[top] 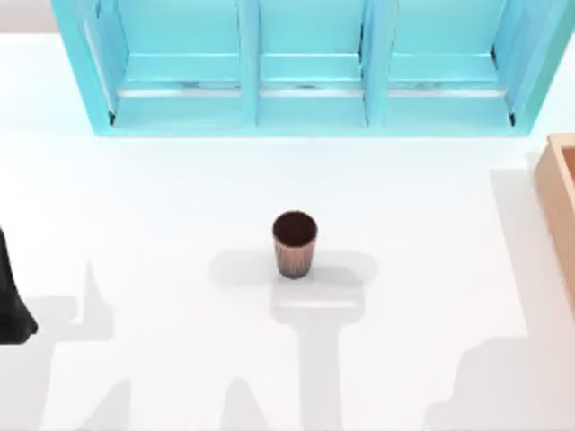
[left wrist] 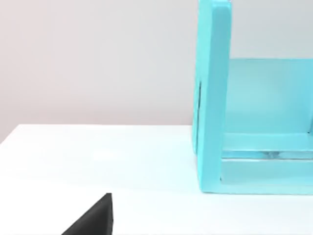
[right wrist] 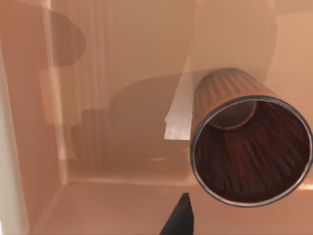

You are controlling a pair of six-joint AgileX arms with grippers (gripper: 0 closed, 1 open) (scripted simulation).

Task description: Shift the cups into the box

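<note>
One reddish-brown ribbed cup (top: 295,242) stands upright in the middle of the white table, with neither gripper near it. The tan box (top: 562,193) sits at the table's right edge. In the right wrist view my right gripper (right wrist: 210,213) is down inside the box's orange-brown interior (right wrist: 112,122). It is shut on a second cup (right wrist: 252,147), whose dark mouth faces the camera. One black fingertip (right wrist: 180,218) rests against that cup's side, and the other fingertip is hidden. My left arm (top: 11,301) is parked at the table's left edge.
A big turquoise shelf unit (top: 310,67) spans the back of the table, and its side wall (left wrist: 212,98) stands close ahead of the left wrist. Arm shadows fall across the table's front.
</note>
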